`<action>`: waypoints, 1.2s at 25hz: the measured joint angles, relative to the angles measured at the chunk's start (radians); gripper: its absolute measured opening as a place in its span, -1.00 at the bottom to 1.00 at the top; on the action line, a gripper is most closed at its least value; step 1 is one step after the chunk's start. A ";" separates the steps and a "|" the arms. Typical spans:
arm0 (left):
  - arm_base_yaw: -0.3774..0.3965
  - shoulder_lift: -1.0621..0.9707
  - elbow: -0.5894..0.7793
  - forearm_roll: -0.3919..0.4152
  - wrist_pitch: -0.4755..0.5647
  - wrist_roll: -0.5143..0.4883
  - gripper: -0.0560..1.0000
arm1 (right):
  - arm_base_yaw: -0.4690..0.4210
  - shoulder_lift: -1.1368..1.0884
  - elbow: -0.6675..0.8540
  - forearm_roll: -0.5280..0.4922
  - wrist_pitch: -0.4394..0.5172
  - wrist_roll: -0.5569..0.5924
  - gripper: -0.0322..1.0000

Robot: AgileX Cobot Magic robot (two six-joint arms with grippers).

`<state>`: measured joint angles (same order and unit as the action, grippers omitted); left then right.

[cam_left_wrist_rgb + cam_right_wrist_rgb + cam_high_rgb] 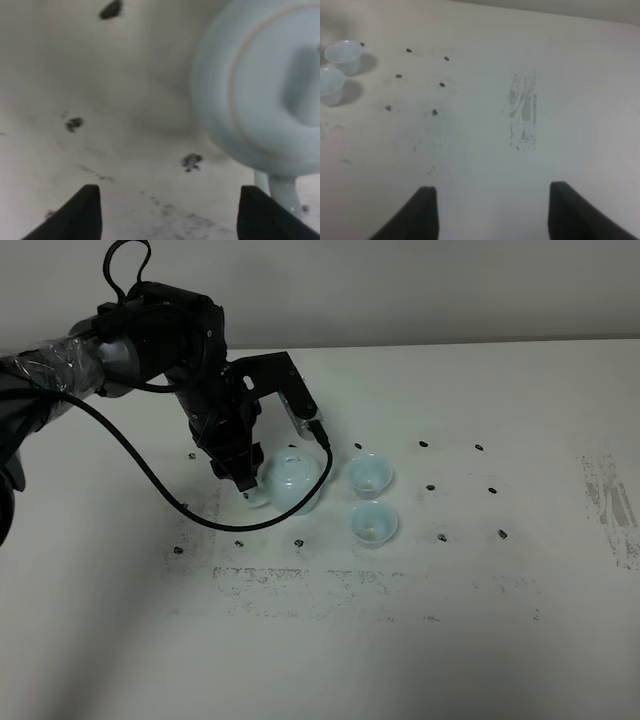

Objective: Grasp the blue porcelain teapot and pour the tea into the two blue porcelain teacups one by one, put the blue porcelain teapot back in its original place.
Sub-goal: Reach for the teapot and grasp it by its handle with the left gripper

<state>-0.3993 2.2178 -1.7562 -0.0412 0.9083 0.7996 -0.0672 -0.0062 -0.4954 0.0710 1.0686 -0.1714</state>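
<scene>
The blue porcelain teapot [293, 483] stands on the white table, left of the two blue porcelain teacups [369, 474] [373, 523]. My left gripper [240, 478] hangs at the teapot's left side, by its handle. In the left wrist view the gripper [170, 217] is open and empty, with the teapot [255, 90] and its handle [283, 193] beside one fingertip [261, 216]. My right gripper [492, 212] is open and empty over bare table, and the cups [343, 55] [330, 85] are far from it. A faint tan spot shows in the nearer cup; no dark tea shows.
Small black marks [439, 487] dot the table around the cups. A scuffed grey patch [608, 502] lies at the far right, and it also shows in the right wrist view [522, 112]. The left arm's black cable [150, 472] loops over the table.
</scene>
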 joint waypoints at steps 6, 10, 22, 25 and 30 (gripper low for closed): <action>0.000 0.000 0.000 -0.007 0.086 -0.003 0.16 | 0.000 0.000 0.000 0.000 0.000 0.000 0.04; 0.000 0.000 0.000 -0.025 0.152 -0.003 0.16 | 0.000 0.000 0.000 0.000 0.000 0.000 0.04; -0.004 -0.043 -0.001 -0.026 0.282 -0.133 0.16 | 0.000 0.000 0.000 0.000 0.000 0.000 0.04; -0.021 -0.059 -0.003 -0.026 0.282 -0.177 0.16 | 0.000 0.000 0.000 0.000 0.000 0.000 0.04; -0.058 -0.059 -0.003 -0.030 0.282 -0.258 0.16 | 0.000 0.000 0.000 0.000 0.000 0.000 0.04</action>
<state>-0.4573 2.1588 -1.7596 -0.0710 1.1904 0.5414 -0.0672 -0.0062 -0.4954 0.0710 1.0686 -0.1714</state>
